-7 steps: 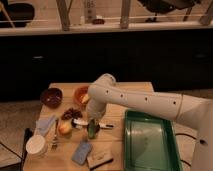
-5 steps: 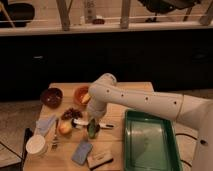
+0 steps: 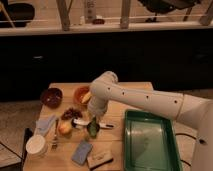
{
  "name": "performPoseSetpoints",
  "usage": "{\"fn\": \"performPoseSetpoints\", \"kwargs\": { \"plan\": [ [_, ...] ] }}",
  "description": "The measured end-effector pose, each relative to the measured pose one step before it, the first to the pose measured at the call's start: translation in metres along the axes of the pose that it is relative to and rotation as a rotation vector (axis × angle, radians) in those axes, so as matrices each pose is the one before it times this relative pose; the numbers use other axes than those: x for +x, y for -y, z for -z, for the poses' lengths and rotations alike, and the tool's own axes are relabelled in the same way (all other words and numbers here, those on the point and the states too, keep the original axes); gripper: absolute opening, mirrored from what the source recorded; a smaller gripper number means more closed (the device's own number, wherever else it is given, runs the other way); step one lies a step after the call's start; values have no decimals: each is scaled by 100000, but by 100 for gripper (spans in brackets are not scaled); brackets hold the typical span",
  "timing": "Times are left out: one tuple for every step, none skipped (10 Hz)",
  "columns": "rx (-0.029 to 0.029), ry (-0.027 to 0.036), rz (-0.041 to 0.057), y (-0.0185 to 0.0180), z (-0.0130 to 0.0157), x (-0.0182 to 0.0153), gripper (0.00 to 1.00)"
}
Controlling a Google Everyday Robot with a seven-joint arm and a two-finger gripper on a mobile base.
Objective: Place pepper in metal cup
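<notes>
The green pepper (image 3: 92, 130) hangs upright from the end of my gripper (image 3: 92, 126), which is shut on it, just above the table near its middle. The white arm reaches in from the right and bends down over it. The small silvery metal cup (image 3: 79, 122) stands on the table just left of the pepper, beside the round red-yellow fruit (image 3: 65, 128). The arm's wrist hides part of the pepper's top.
A green tray (image 3: 131, 150) lies on the right. An orange bowl (image 3: 80, 92), a dark red bowl (image 3: 51, 96) and dark grapes (image 3: 72, 113) sit behind. A white cup (image 3: 36, 145), blue cloth (image 3: 46, 124), blue sponge (image 3: 81, 151) and brown bar (image 3: 100, 159) lie in front.
The gripper with the pepper has shifted very slightly to the right beside the metal cup. Nothing else has moved.
</notes>
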Motion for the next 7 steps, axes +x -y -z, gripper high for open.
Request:
{"fn": "performPoseSetpoints", "kwargs": {
  "plan": [
    [207,128,106,185,48,207,80],
    [-399,417,43,11,51,203,80],
    [-55,217,28,87,95,262,80],
    [-65,241,50,80,35,162,80],
    [-112,358,170,133,56,142,80],
    [-12,223,20,80,57,206,80],
    [-168,191,-109,5,99,160,80]
  ]
}}
